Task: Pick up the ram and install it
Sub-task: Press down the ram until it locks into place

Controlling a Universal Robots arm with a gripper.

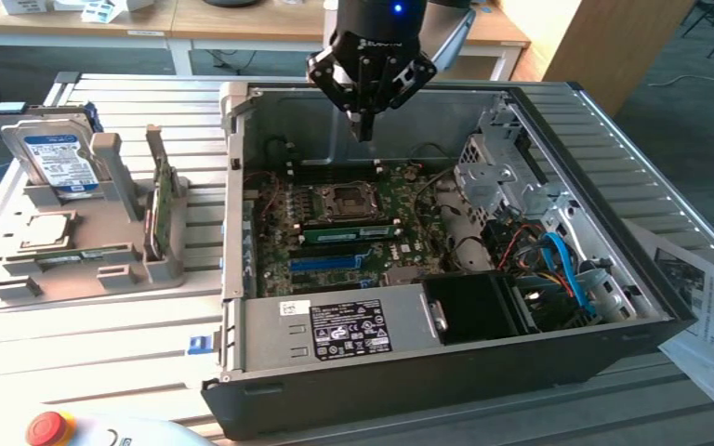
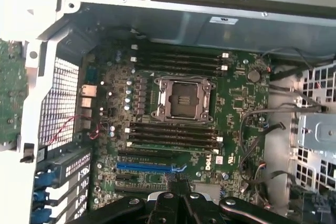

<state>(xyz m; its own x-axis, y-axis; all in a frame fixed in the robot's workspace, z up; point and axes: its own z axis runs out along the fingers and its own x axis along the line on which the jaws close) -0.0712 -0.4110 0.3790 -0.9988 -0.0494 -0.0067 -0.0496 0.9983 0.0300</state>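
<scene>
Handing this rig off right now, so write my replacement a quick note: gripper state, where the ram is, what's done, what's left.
Gripper: shut, holding nothing, hanging above the far end of the open computer case.
Ram: a green stick standing in a motherboard slot just beside the CPU socket, apart from the gripper.
Done: pickup and placement into the slot, by the look of it.
Left: whether the stick is fully seated and its clips are latched cannot be told.

Open black metal computer case [image 1: 456,372] is lying on slatted grey table [image 1: 109,344]; silver hard drive with blue label [image 1: 53,153] is standing upright in grey plastic holder [image 1: 109,269].
</scene>
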